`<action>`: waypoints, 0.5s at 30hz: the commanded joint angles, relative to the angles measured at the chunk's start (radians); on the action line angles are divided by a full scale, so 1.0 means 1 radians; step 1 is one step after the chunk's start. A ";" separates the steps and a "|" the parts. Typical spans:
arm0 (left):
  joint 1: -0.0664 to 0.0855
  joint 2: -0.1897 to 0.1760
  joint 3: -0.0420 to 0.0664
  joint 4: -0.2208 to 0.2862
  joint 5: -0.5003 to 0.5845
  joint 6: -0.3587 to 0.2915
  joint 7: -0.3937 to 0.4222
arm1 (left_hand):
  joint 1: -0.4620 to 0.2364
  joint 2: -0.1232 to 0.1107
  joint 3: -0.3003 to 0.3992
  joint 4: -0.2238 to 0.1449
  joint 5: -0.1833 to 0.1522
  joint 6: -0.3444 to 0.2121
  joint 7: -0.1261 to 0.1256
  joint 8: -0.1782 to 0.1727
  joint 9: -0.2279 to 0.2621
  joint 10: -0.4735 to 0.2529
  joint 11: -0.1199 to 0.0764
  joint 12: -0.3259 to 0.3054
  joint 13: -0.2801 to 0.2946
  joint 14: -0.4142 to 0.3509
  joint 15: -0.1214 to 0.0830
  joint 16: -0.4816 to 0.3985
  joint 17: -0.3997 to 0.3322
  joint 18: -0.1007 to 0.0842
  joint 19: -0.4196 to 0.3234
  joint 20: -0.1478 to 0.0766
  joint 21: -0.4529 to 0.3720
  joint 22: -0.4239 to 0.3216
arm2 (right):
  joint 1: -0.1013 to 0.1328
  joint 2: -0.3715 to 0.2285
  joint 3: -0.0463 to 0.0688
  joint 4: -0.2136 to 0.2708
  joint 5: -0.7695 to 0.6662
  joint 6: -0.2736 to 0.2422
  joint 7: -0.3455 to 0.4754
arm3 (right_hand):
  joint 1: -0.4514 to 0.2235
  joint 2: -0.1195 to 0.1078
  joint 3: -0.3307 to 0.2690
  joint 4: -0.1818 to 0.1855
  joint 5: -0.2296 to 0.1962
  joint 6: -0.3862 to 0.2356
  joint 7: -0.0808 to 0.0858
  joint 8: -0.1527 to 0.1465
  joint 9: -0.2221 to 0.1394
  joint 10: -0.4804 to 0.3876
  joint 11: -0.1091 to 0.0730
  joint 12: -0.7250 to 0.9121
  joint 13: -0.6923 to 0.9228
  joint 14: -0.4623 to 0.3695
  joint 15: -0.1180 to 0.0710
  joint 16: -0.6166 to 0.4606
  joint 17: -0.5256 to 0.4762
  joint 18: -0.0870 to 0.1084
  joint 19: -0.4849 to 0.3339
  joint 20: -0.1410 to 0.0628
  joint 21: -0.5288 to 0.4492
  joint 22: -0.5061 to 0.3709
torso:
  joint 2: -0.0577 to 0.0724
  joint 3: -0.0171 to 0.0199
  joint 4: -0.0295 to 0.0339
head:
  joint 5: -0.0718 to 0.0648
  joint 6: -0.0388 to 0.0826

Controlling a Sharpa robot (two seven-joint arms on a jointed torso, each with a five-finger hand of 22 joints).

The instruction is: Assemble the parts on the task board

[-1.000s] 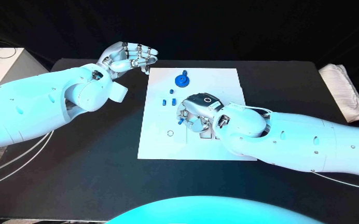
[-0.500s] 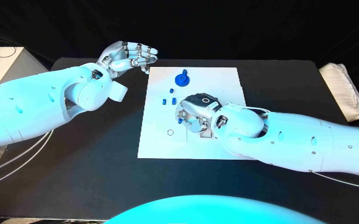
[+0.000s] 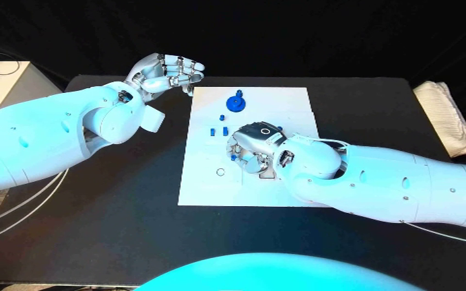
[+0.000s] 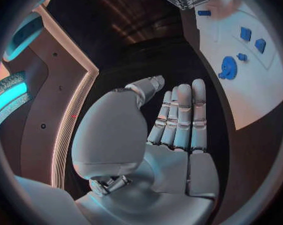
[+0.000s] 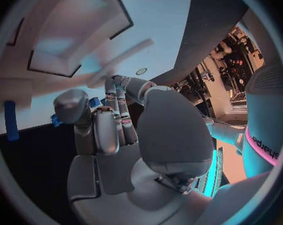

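Observation:
The white task board point(image 3: 291, 102) lies in the middle of the black table. A round blue part point(image 3: 236, 104) with a short peg stands near its far edge, and small blue parts point(image 3: 213, 131) lie left of my right hand point(image 3: 254, 146). That hand hovers low over the board's middle with its fingers curled in. Beside its thumb, bits of blue point(image 5: 94, 102) show, and I cannot tell whether they are held. My left hand point(image 3: 165, 75) is raised off the board's far left corner, fingers point(image 4: 182, 115) straight and side by side, holding nothing. The round blue part point(image 4: 228, 67) lies to the right of it.
A dark recess point(image 3: 267, 173) and a small ring hole point(image 3: 221, 172) mark the board near my right hand. A folded white cloth point(image 3: 434, 99) lies at the table's right edge. A pale box point(image 3: 15, 79) stands off the table's left side.
My right hand and forearm have edged slightly to the left over the board. The left hand and the blue parts have not moved.

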 commanded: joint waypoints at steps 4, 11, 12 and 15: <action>0.001 0.000 0.001 0.004 -0.005 0.020 0.000 | 0.003 0.008 -0.009 -0.001 0.006 -0.008 0.002 0.006 -0.002 -0.009 0.000 0.006 0.001 0.001 0.007 0.003 -0.002 0.014 0.005 0.000 -0.004 -0.002 | -0.004 -0.003 -0.004 -0.002 -0.009 -0.036 0.020 | -0.001 -0.040 -0.027 -0.005 -0.014 -0.085 0.014 -0.052 -0.021 -0.139 0.024 0.001 -0.009 -0.016 0.023 -0.067 -0.110 0.038 -0.078 0.020 -0.135 -0.144 | 0.000 0.0002 -0.0001 | -0.001 0.002; 0.001 0.000 0.001 0.003 -0.005 0.024 -0.003 | 0.003 0.008 -0.009 -0.001 0.006 -0.009 0.002 0.007 -0.002 -0.014 0.001 0.006 0.001 0.000 0.007 0.003 -0.003 0.014 0.005 0.000 -0.005 -0.003 | -0.004 -0.016 -0.004 0.008 -0.010 -0.077 0.014 | 0.030 -0.042 -0.086 -0.012 0.003 -0.137 0.029 -0.089 -0.034 -0.214 0.037 0.018 -0.005 -0.057 0.034 -0.108 -0.188 0.056 -0.131 0.032 -0.222 -0.230 | 0.000 0.0004 0.0013 | -0.004 0.004; 0.001 0.000 0.001 0.003 -0.005 0.024 -0.003 | 0.003 0.008 -0.009 -0.001 0.006 -0.009 0.002 0.007 -0.002 -0.014 0.001 0.006 0.001 0.000 0.007 0.003 -0.003 0.014 0.005 0.000 -0.005 -0.003 | -0.004 -0.019 -0.004 0.010 -0.010 -0.080 0.012 | 0.033 -0.042 -0.090 -0.012 0.006 -0.137 0.029 -0.090 -0.034 -0.216 0.037 0.021 -0.005 -0.058 0.034 -0.106 -0.188 0.056 -0.132 0.032 -0.223 -0.230 | 0.000 0.0002 0.0011 | -0.004 0.004; 0.001 0.000 0.001 0.002 -0.005 0.026 -0.004 | 0.003 0.008 -0.010 0.000 0.006 -0.010 0.002 0.007 -0.003 -0.017 0.001 0.007 0.001 -0.002 0.008 0.003 -0.003 0.014 0.004 0.001 -0.006 -0.003 | -0.004 -0.037 -0.004 0.024 -0.010 -0.091 0.005 | 0.036 -0.037 -0.098 -0.009 0.016 -0.137 0.028 -0.092 -0.035 -0.214 0.036 0.035 -0.002 -0.050 0.033 -0.090 -0.167 0.053 -0.121 0.032 -0.202 -0.205 | -0.001 0.0006 0.0012 | -0.004 0.006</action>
